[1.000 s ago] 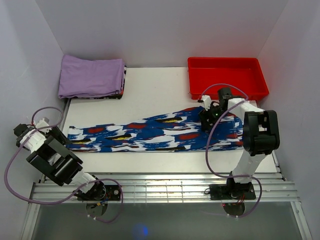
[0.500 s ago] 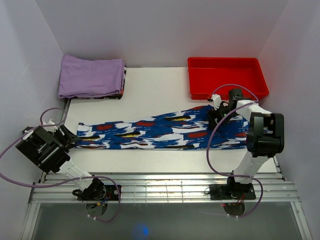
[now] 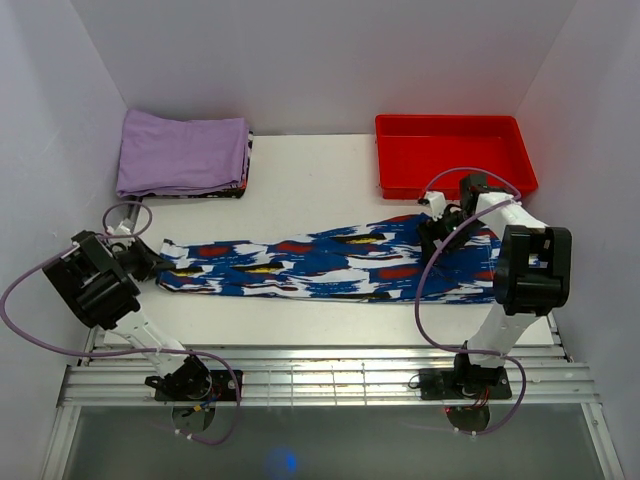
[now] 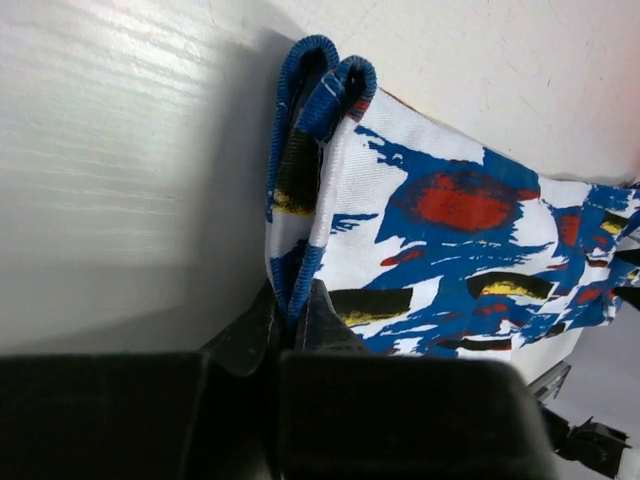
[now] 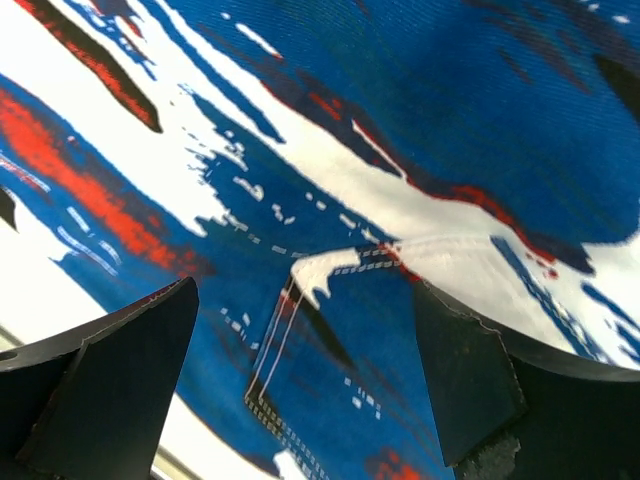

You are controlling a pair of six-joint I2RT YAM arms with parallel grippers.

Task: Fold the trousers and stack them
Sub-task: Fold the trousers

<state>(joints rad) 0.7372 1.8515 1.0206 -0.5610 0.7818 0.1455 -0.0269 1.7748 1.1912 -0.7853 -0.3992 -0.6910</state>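
The trousers (image 3: 330, 262), printed in blue, white, red and black, lie stretched across the white table from left to right. My left gripper (image 3: 152, 266) is shut on the trousers' left end, where the blue hems (image 4: 318, 95) stand folded together between its fingers (image 4: 330, 325). At the right end my right gripper (image 3: 437, 237) hovers close over the waist part, open wide. In the right wrist view its fingers (image 5: 462, 375) stand apart over blue cloth with a stitched pocket corner (image 5: 330, 270), nothing between them.
A folded lilac cloth (image 3: 182, 152) lies on a printed garment at the back left. A red tray (image 3: 455, 152) stands at the back right, just behind the right gripper. White walls enclose the table. A metal rail (image 3: 320, 375) runs along the near edge.
The left gripper moved right and closed on the trousers' left hem, which shifted rightward. The right gripper moved slightly right over the waist and opened wider.
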